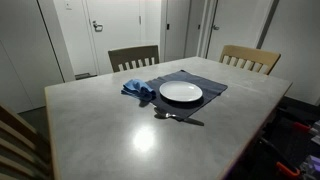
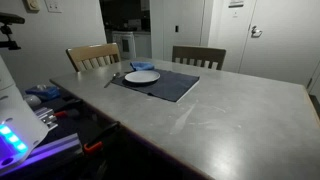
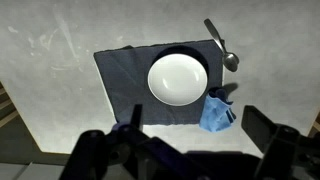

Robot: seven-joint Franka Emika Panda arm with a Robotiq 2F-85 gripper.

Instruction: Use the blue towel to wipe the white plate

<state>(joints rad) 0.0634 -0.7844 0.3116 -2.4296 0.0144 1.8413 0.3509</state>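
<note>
One blue towel (image 1: 138,90), crumpled into a loose heap, lies on the left edge of a dark placemat (image 1: 212,85), just beside the rim of the white plate (image 1: 181,92). Whether cloth and rim touch cannot be told. The plate, round and glossy, sits near the middle of the placemat. A metal spoon (image 1: 178,118) lies along the mat's near edge, close to the plate and apart from the towel. The placemat rests toward the far side of a pale grey table (image 1: 105,140). Beyond it stand a dark chair (image 1: 133,57) and a light wooden chair (image 1: 250,58). In the wrist view the gripper (image 3: 178,135) hangs above the mat, its fingers (image 3: 90,148) spread wide and holding nothing; towel and plate lie uncovered beneath it.
</note>
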